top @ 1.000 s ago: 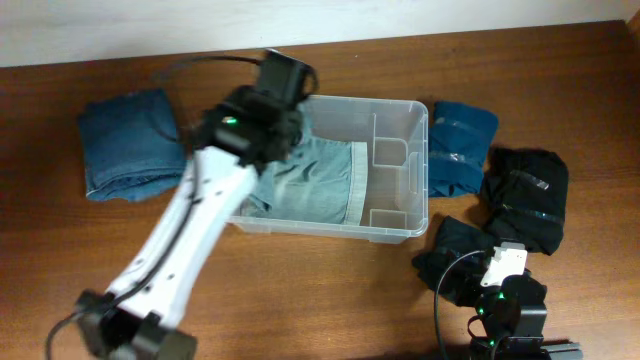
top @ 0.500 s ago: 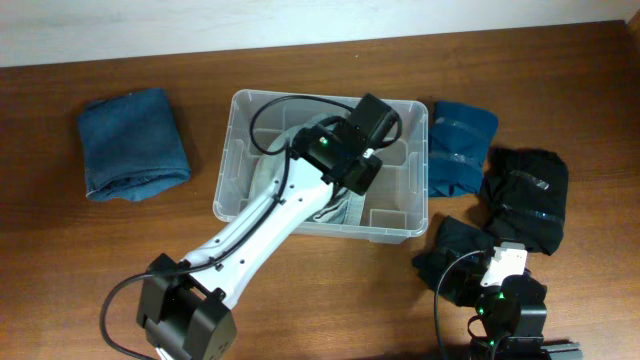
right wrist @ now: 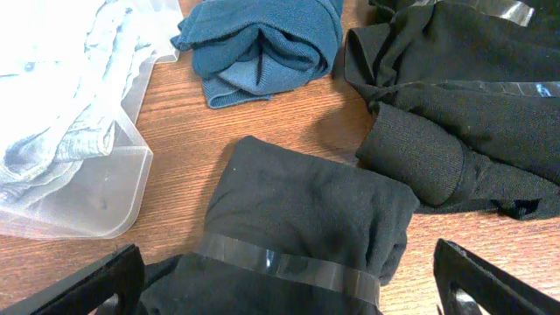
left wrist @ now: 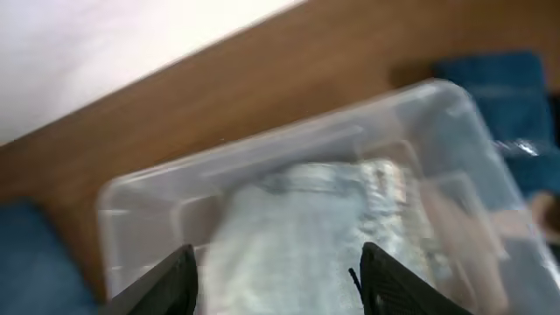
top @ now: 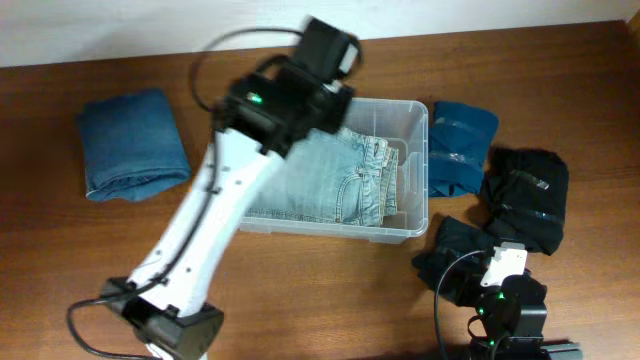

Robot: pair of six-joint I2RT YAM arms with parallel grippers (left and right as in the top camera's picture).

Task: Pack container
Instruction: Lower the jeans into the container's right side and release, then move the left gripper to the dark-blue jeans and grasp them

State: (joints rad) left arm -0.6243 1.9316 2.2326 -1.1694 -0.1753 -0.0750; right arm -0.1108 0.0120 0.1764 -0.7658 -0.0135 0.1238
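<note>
The container (top: 415,112) is a clear tub in the middle of the table. Folded light-blue jeans (top: 330,180) lie flat inside and fill most of it. My left gripper (top: 305,95) hangs above the tub's back left part, open and empty. In the left wrist view, which is blurred, its fingers (left wrist: 276,280) frame the jeans (left wrist: 306,219) inside the container (left wrist: 262,150). My right gripper (top: 505,300) is open and low at the front right. In the right wrist view its fingers (right wrist: 306,289) straddle a black rolled garment (right wrist: 306,210) with a clear tape band. The container's corner (right wrist: 79,206) shows at the left there.
A folded dark-blue garment (top: 135,145) lies left of the tub. A teal garment (top: 460,145) lies right of it, also in the right wrist view (right wrist: 262,39). Two black bundles (top: 525,200) (top: 455,255) lie at the front right. The wall runs along the table's back edge.
My left arm has lifted out of the tub's right half and swung to the back left. The jeans now lie spread flat in the tub. The right arm has not moved.
</note>
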